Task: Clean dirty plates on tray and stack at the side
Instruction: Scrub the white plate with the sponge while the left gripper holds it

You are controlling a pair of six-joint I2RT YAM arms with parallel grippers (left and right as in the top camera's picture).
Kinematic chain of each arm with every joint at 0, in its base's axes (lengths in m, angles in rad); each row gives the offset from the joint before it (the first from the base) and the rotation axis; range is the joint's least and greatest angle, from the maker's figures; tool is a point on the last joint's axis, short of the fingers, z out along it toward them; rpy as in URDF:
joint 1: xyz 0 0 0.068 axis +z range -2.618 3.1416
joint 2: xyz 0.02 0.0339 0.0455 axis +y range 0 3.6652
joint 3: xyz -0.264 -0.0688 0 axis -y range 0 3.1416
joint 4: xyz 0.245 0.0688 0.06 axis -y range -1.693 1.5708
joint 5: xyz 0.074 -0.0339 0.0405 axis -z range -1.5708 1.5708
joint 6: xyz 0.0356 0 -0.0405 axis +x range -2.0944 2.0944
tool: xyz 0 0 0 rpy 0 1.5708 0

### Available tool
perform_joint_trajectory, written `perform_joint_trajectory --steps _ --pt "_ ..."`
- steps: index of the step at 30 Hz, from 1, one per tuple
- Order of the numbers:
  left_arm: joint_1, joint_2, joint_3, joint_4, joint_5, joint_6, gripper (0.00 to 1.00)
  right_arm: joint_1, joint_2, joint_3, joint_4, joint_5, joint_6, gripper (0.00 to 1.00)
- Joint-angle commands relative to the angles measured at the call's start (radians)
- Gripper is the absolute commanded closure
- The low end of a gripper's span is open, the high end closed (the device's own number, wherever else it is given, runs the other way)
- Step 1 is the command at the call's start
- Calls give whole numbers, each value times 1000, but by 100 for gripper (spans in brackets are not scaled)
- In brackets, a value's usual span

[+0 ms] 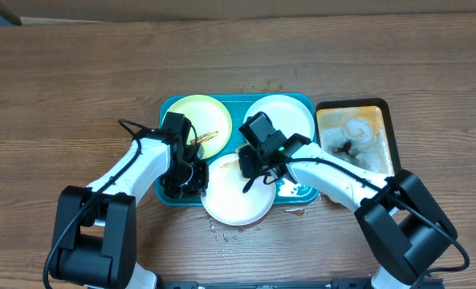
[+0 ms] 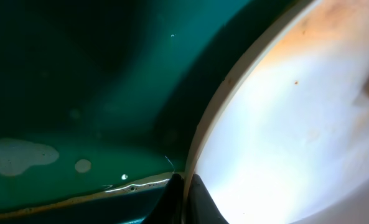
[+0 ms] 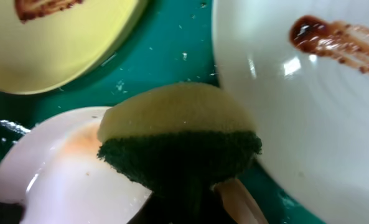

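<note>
The teal tray (image 1: 170, 105) holds a pale yellow-green plate (image 1: 197, 120) with a brown smear at back left and a white plate (image 1: 286, 116) at back right. A third white plate (image 1: 233, 201) lies at the tray's front and hangs over its front rim. My left gripper (image 1: 191, 178) is shut on this plate's left rim (image 2: 200, 143). My right gripper (image 1: 258, 164) is shut on a yellow and green sponge (image 3: 178, 134) and holds it over the front plate (image 3: 66, 180). The right wrist view shows a brown smear on the white plate (image 3: 308, 106).
A smaller black-rimmed orange-brown tray (image 1: 386, 128) with foam and a dark item stands right of the teal tray. Water drops lie on the wooden table (image 1: 61, 88) in front of the front plate. Soapy water pools on the teal tray floor (image 2: 22, 155).
</note>
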Motion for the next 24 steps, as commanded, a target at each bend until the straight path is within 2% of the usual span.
perform_joint_trajectory --steps 1,3,6,11,15,20,24 --pt "3 13 -14 1 -37 -14 96 13 9 -6 8 -159 -21 90" --pt "3 13 -14 0 -37 -14 96 24 9 -7 -9 -249 -75 90" --pt "3 13 -14 0 -37 -14 96 41 9 -7 -74 -261 -140 90" --pt "3 13 -14 0 -37 -14 96 35 8 -6 -176 -99 -170 90" --pt "3 13 -14 -2 -36 -14 96 -3 8 13 -216 43 -110 90" --pt "3 13 -14 -3 -37 -14 96 -26 8 32 -132 66 -79 90" --pt "3 13 -14 -2 -37 -14 96 -16 8 32 -37 -63 -119 90"
